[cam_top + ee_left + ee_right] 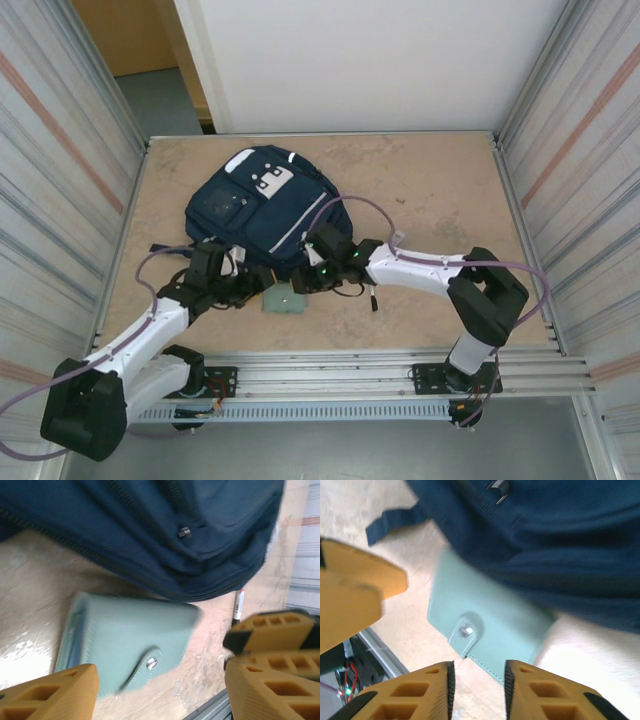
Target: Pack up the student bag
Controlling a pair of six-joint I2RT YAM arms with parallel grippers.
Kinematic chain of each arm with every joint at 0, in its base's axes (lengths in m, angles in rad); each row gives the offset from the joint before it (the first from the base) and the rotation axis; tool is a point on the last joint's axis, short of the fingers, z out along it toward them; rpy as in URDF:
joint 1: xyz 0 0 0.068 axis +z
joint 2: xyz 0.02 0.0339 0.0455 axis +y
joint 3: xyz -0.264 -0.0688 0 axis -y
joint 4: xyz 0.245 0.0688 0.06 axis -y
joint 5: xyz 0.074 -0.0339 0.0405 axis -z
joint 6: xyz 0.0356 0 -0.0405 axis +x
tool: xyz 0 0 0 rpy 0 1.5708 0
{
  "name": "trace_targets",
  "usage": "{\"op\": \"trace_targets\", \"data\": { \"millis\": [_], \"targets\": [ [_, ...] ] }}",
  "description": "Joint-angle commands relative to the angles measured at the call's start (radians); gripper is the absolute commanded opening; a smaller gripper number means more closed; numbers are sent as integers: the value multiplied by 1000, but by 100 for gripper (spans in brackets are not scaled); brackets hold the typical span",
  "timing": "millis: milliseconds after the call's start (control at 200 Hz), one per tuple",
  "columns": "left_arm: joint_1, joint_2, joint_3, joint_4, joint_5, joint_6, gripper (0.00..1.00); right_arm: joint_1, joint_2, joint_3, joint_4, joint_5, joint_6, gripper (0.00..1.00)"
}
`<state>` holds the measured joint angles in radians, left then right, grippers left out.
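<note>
Student bag point(262, 205): laid flat on the bench point(430, 190), left of centre, with the front pockets facing up and the white patches at the far end. Its near edge is located just beside both tools.
Bag closure: a dark zip pull point(184, 532) is seen on the navy fabric; whether the zip is open cannot be told.
Wallet point(284, 300): a small green square item, laid flat on the bench at the bag's near edge, snap tab facing up. In the wrist views its far edge is overlapped by the bag fabric; actual contact cannot be confirmed.
Left tool point(160, 667): fingers are set wide apart and nothing is held. It is positioned low over the bench, with the wallet seen between the two orange fingers point(60, 692).
Right tool point(478, 670): fingers are set narrowly apart and nothing is clamped. It is positioned just above the wallet's near edge, with the snap tab directly ahead.
Tool spacing: the two tools are placed near each other, one on each side of the wallet, in the top view.
Pen point(238, 605): laid on the bench just beside the bag's near right corner, apart from the wallet.
Image quality: both wrist views are blurred.
</note>
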<state>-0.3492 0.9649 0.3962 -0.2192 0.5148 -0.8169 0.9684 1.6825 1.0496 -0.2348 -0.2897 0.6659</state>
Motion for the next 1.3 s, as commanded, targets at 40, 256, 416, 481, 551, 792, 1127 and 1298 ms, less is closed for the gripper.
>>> {"op": "trace_targets", "data": {
  "millis": [40, 256, 416, 481, 551, 792, 1127, 1298],
  "targets": [
    [-8, -28, -48, -46, -20, -38, 66, 44, 13, 7, -51, 23, -35, 37],
    [-24, -63, -80, -102, -35, -64, 60, -13, 17, 62, -129, -4, -282, 44],
    [-49, -50, -80, -99, -57, -85, 54, -4, 95, 81, -89, 60, -274, 43],
    [-66, -38, -86, -87, -73, -110, 53, 6, 125, 89, -86, 98, -246, 43],
    [-86, -20, -93, -64, -80, -135, 52, 28, 138, 84, -80, 160, -232, 43],
    [-106, 41, -91, -36, -111, -143, 51, 133, 192, 131, -148, 105, -186, 32],
    [-90, 26, -79, -136, -201, -92, 49, 200, 103, 105, -123, 30, -96, 37],
    [-86, 46, -70, -161, -243, -63, 41, 90, 71, 70, -97, 20, -156, 46]
  ]
}}
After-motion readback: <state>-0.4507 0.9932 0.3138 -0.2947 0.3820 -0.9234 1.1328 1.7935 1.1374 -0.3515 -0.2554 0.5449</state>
